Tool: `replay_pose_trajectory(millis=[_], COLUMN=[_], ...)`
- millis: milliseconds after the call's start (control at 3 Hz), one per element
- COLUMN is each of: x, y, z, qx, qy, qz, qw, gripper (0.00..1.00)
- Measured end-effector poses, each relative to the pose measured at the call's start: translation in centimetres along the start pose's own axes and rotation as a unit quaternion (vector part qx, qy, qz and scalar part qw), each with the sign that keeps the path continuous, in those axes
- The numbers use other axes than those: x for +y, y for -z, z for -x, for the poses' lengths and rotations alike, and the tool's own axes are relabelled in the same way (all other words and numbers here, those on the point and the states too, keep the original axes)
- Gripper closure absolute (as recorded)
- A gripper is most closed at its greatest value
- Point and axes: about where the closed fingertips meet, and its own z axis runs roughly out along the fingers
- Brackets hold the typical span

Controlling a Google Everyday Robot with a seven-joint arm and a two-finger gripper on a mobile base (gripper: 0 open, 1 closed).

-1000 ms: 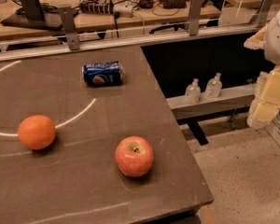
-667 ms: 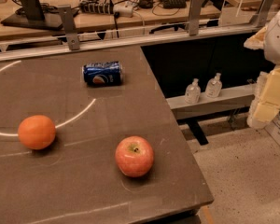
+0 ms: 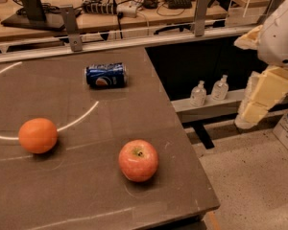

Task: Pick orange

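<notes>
The orange (image 3: 37,135) is round and evenly orange. It lies on the left part of the dark brown table (image 3: 86,186), on a thin white arc line. My gripper (image 3: 260,99) hangs at the far right of the camera view, off the table and over the floor, well to the right of the orange. It holds nothing that I can see.
A red-pink apple (image 3: 138,160) lies near the table's front right part. A blue soda can (image 3: 105,75) lies on its side further back. Two small bottles (image 3: 209,91) stand on a low shelf right of the table. A cluttered bench with cables (image 3: 110,6) runs behind.
</notes>
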Motion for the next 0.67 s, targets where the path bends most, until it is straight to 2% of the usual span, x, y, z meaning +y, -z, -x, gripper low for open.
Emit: replay_pose_trajectory(millis=[333,667], x=[1.6,2.7], y=[-1.8,-2.7], z=[7.8,12.2], qx=[-0.127,-0.202], qy=[0.019,0.024], qz=[0.036,0.059], qw=[0.9910,0.9774], gripper=[0.00,0.00])
